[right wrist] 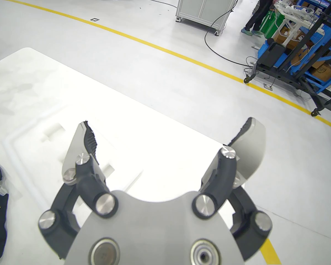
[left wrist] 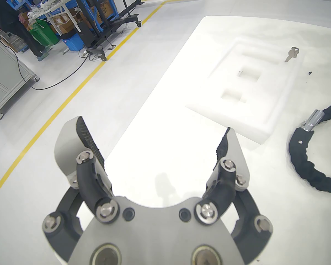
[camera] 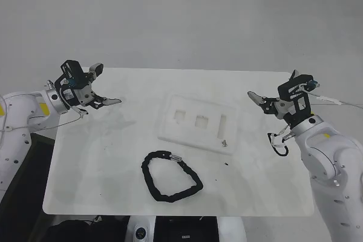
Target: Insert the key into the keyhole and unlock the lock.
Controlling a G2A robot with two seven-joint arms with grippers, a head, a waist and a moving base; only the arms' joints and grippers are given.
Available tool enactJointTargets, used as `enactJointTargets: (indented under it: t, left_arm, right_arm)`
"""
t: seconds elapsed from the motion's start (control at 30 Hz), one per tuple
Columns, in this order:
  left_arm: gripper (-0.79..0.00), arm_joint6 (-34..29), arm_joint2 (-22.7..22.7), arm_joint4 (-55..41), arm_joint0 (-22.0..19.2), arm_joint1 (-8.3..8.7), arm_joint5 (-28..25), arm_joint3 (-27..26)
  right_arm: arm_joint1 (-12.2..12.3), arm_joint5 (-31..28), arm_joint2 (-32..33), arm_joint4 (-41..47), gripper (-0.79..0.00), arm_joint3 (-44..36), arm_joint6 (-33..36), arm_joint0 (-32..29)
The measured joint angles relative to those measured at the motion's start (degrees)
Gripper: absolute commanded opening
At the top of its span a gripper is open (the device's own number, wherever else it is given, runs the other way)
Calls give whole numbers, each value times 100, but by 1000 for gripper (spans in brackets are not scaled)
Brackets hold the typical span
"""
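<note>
- Carrying everything, the white surface (camera: 91, 175) has the task's things gathered midway between the arms, likely so that either can reach them.
- Toward the far side sits a foam tray (camera: 169, 128), its cut-outs apparently shaped to seat parts.
- Just in front of the tray lies the chain lock (camera: 146, 175), closed in a loop, with its metal cylinder (camera: 174, 158) turned toward the tray.
- Over the far left corner hang the left fingers (left wrist: 71, 139), spread wide and empty. The right fingers (right wrist: 80, 142) are the same at the right edge. Both are well apart from the lock, which reads as a ready pose.
- At the tray's near right corner stands the key (left wrist: 291, 54), bow up, probably so it can be pinched. The left wrist view makes that stance plain, while the top view gives a speck. The right wrist view adds the cylinder's end face.
</note>
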Motion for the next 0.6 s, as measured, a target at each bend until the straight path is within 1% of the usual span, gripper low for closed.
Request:
enactJointTargets:
  t: [0.6]
  left_arm:
    - [0, 0, 0, 0, 0, 0, 0, 0]
  right_arm:
    - [-7, 60, -45, 25, 0, -3, 54, -27]
